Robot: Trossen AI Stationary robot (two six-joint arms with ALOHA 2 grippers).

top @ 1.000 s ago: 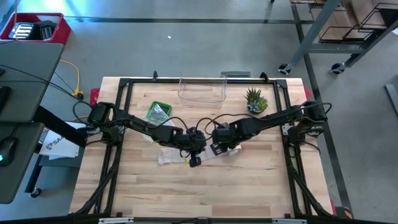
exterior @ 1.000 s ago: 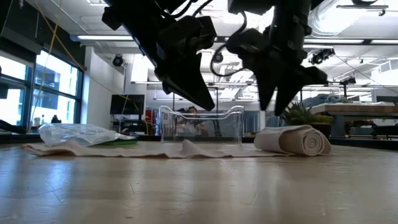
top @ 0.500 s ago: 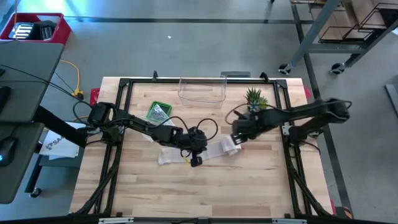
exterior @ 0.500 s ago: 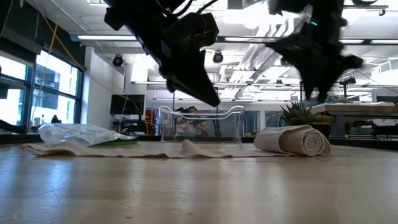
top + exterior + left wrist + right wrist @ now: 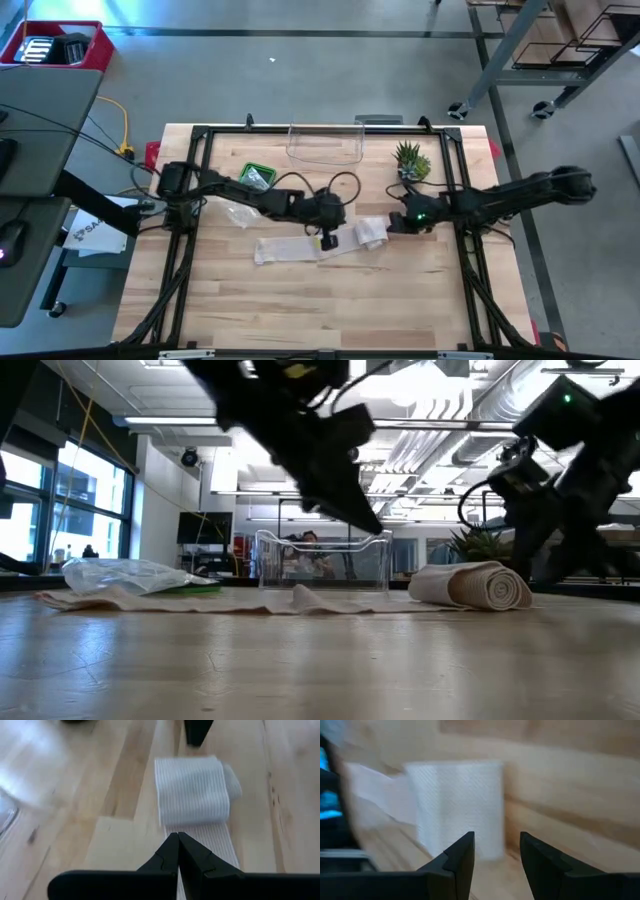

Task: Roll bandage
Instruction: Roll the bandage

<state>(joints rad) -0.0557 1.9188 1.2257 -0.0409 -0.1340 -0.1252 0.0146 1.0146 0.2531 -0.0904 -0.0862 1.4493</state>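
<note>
The white bandage lies on the wooden table, its rolled end (image 5: 372,232) toward the right and its loose strip (image 5: 288,250) running flat to the left. The low view shows the roll (image 5: 475,585) resting on its side. My left gripper (image 5: 328,240) is shut and hangs above the strip just left of the roll (image 5: 192,790), its tips (image 5: 372,528) clear of the table. Just right of the roll, my right gripper (image 5: 393,224) stands open and low. It points at the roll (image 5: 455,805), which lies ahead of its fingers and not between them.
A clear plastic container (image 5: 325,145) stands at the far edge, with a small potted plant (image 5: 411,162) to its right. A green packet under a crumpled plastic bag (image 5: 255,180) lies at the far left. Bare wood stretches along the near side of the table (image 5: 330,310).
My right gripper has drawn back from above the bandage toward the table's right edge, sinking and rolling as it went; the roll it covered now shows. My left gripper, still shut, has shifted a little toward the right and far side. The bandage has stayed in place.
</note>
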